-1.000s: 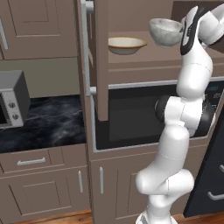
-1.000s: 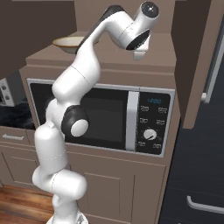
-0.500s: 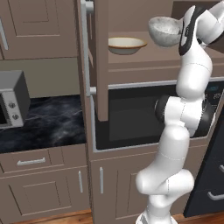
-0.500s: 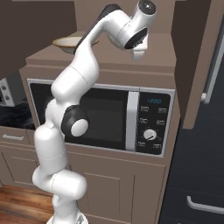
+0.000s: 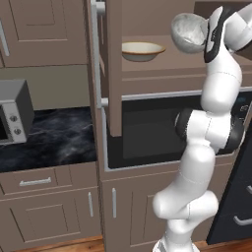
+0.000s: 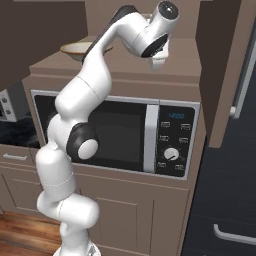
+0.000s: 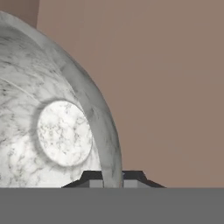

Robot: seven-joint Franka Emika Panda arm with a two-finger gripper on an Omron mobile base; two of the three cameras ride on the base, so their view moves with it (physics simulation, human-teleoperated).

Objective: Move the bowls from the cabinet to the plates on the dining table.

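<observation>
In the hand view my hand (image 7: 113,180) is mostly cut off at the bottom; its fingertips pinch the rim of the marbled bowl (image 5: 189,32), tilted on its side inside the open cabinet (image 5: 112,64); the cream bowl (image 5: 142,50) rests on the cabinet shelf, apart.

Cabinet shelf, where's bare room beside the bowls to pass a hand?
Bare brown shelf lies between the shallow cream bowl and the deep grey-white marbled bowl. It is crowded at the marbled bowl, where the pincer clamps its rim.
</observation>
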